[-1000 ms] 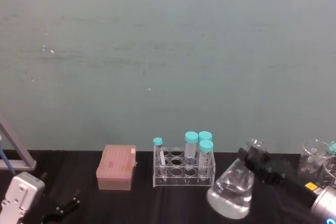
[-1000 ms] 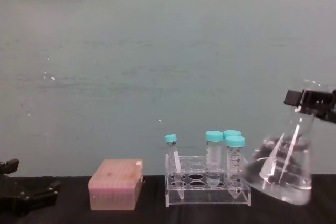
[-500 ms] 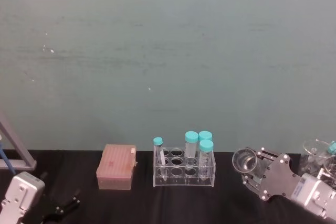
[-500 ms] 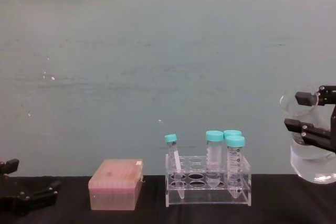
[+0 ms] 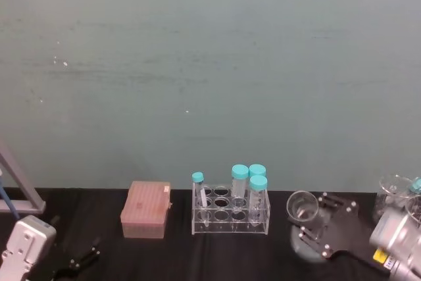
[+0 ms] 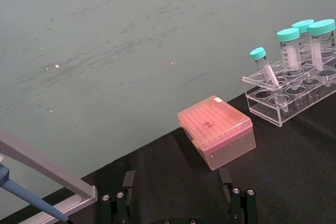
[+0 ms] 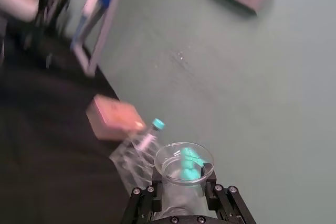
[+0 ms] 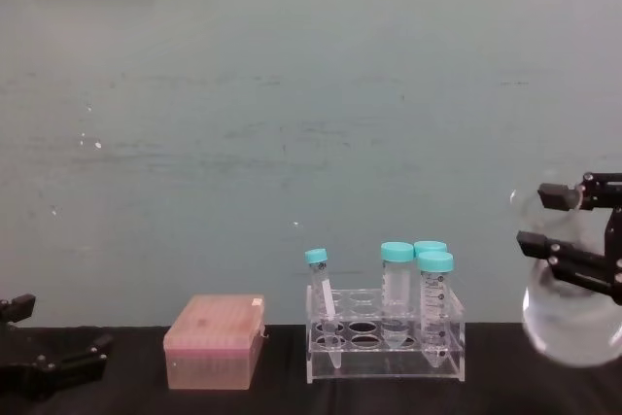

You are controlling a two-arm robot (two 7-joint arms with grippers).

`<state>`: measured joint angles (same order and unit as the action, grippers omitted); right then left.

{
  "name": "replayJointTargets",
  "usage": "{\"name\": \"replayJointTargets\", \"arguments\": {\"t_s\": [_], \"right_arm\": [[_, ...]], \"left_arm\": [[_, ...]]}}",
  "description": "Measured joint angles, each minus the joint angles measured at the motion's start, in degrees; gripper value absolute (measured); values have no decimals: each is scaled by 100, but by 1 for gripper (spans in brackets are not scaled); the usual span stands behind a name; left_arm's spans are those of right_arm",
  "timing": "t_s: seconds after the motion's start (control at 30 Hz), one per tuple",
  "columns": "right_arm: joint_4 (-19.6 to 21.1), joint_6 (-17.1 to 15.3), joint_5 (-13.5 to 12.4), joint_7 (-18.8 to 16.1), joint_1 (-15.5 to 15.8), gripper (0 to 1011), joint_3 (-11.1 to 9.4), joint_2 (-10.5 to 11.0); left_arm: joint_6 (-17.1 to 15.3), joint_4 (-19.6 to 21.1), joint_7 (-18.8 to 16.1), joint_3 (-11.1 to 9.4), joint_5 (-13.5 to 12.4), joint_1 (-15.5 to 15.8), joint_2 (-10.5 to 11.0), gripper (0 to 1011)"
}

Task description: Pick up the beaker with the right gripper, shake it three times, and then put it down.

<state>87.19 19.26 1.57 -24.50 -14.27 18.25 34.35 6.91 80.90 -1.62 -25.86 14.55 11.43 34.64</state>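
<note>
The beaker (image 8: 571, 323) is a clear conical flask with liquid in its wide base, held at the right of the chest view, off the black table. My right gripper (image 8: 558, 224) is shut on its neck, one finger above and one below. In the head view the beaker's rim (image 5: 302, 207) tips toward the camera, with the right gripper (image 5: 322, 225) just behind it. The right wrist view looks down on the beaker mouth (image 7: 184, 162) between the fingers (image 7: 145, 196). My left gripper (image 6: 178, 208) rests open low at the table's left (image 8: 49, 366).
A clear rack (image 5: 230, 215) with teal-capped tubes stands mid-table, close to the left of the beaker. A pink tip box (image 5: 146, 210) sits further left. More glassware (image 5: 395, 192) stands at the far right. A metal frame (image 5: 16, 189) leans at the left edge.
The beaker swung from a steep tilt with its base toward the rack to mouth-toward-camera, then shifted slightly left and down. The left arm stayed still.
</note>
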Motion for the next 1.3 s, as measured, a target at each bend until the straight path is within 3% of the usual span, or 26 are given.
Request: {"name": "replayJointTargets", "arguments": {"t_s": [0.07, 0.1, 0.17, 0.2, 0.3, 0.33, 0.43, 0.57, 0.83, 1.3], "right_arm": [[-2, -367, -687, -296, 77, 452, -133, -147], [0, -873, -1465, -566, 155, 452, -283, -304], [17, -1384, -2149, -722, 232, 452, -436, -463], [39, -1879, -2735, -802, 290, 452, -561, -599], [67, -2479, -3398, -815, 349, 453, -701, -763], [71, -2558, -3490, -810, 354, 452, -713, -779], [85, -2685, -3655, -787, 362, 452, -717, -801], [98, -2664, -3685, -736, 360, 452, -671, -775], [122, -2230, -3360, -606, 293, 452, -473, -603], [101, -2089, -3333, -523, 227, 453, -324, -485]], "left_arm": [[0, 0, 0, 0, 0, 0, 0, 1000], [0, 0, 0, 0, 0, 0, 0, 1000], [0, 0, 0, 0, 0, 0, 0, 1000], [0, 0, 0, 0, 0, 0, 0, 1000], [0, 0, 0, 0, 0, 0, 0, 1000], [0, 0, 0, 0, 0, 0, 0, 1000], [0, 0, 0, 0, 0, 0, 0, 1000], [0, 0, 0, 0, 0, 0, 0, 1000], [0, 0, 0, 0, 0, 0, 0, 1000], [0, 0, 0, 0, 0, 0, 0, 1000]]}}
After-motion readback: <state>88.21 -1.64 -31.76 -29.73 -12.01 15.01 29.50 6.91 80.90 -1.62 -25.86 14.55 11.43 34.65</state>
